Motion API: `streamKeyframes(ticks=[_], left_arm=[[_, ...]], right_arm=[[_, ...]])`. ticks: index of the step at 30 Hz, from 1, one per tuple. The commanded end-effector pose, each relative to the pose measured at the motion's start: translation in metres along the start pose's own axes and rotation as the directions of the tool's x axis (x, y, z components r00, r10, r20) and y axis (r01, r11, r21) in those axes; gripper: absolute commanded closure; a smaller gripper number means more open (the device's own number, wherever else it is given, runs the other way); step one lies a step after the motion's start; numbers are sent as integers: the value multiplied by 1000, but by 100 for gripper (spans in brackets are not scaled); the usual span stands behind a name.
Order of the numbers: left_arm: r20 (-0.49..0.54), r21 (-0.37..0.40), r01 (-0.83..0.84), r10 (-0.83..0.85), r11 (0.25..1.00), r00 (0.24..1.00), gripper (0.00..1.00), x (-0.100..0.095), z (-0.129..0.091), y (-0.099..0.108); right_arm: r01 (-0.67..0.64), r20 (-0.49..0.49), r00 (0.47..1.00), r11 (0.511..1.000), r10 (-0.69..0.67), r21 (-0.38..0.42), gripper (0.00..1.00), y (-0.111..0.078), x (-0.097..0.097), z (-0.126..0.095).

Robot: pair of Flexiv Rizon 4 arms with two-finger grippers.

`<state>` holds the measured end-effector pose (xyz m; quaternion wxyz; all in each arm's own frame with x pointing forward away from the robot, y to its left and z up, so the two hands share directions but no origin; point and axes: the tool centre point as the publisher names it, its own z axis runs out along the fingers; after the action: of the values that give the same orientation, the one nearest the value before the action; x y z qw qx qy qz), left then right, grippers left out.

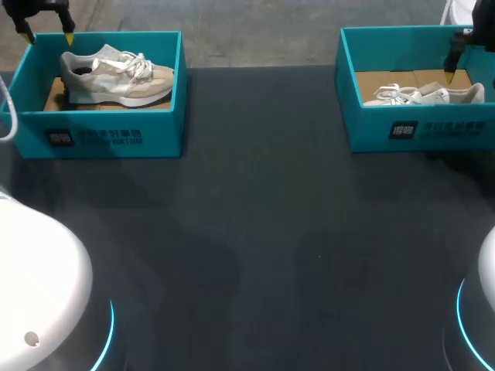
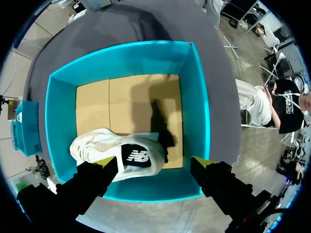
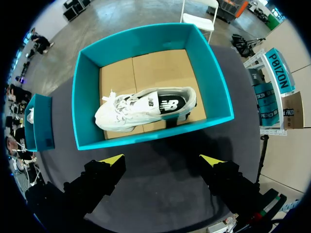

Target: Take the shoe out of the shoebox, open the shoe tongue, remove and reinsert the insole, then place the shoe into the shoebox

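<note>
The left gripper [image 1: 48, 35] is located at the upper left corner of the head view, above the left shoebox [image 1: 100, 135]. Its body is cut off by the frame edge, and the black fingers with the two yellow tips can be seen there. The left wrist view shows its fingers spread wide with nothing held between them. The far wall of the teal box lies between the two tips. The left shoe [image 1: 116, 76], beige and white, stands on its sole on the cardboard floor of this box. In the left wrist view one finger covers one end of the shoe. The right shoebox [image 1: 418, 127] is located at the upper right of the head view, and its right end is cut off by the frame edge. The right shoe [image 3: 146, 109], white with a dark insole, appears to stand upright inside this box. In the head view the front wall hides its lower part. The right gripper [image 3: 162, 160] shows only one yellow tip in the head view. The right wrist view shows its fingers wide apart and empty, with the box ahead of them. Both boxes rest on the dark table [image 1: 255, 232].
</note>
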<state>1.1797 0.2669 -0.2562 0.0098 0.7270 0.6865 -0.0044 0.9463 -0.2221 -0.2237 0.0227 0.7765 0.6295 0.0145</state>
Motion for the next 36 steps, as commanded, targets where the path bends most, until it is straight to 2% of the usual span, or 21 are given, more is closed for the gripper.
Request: streamKeyframes(ticks=[1, 8, 21, 36], left_arm=[[5, 13, -23, 23, 1000, 1000, 0, 1, 11, 6], [-14, 6, -36, 36, 999, 999, 0, 5, 24, 11], [-45, 37, -14, 16, 999, 999, 0, 9, 59, 20], [-62, 55, 53, -49, 997, 997, 0, 11, 79, 29]], right_arm=[[-2, 2, 1000, 1000, 2, 0, 0, 0, 0, 0], [-2, 2, 1000, 1000, 2, 0, 0, 0, 0, 0], [-2, 2, 1000, 1000, 2, 0, 0, 0, 0, 0], [-2, 2, 1000, 1000, 2, 0, 0, 0, 0, 0]])
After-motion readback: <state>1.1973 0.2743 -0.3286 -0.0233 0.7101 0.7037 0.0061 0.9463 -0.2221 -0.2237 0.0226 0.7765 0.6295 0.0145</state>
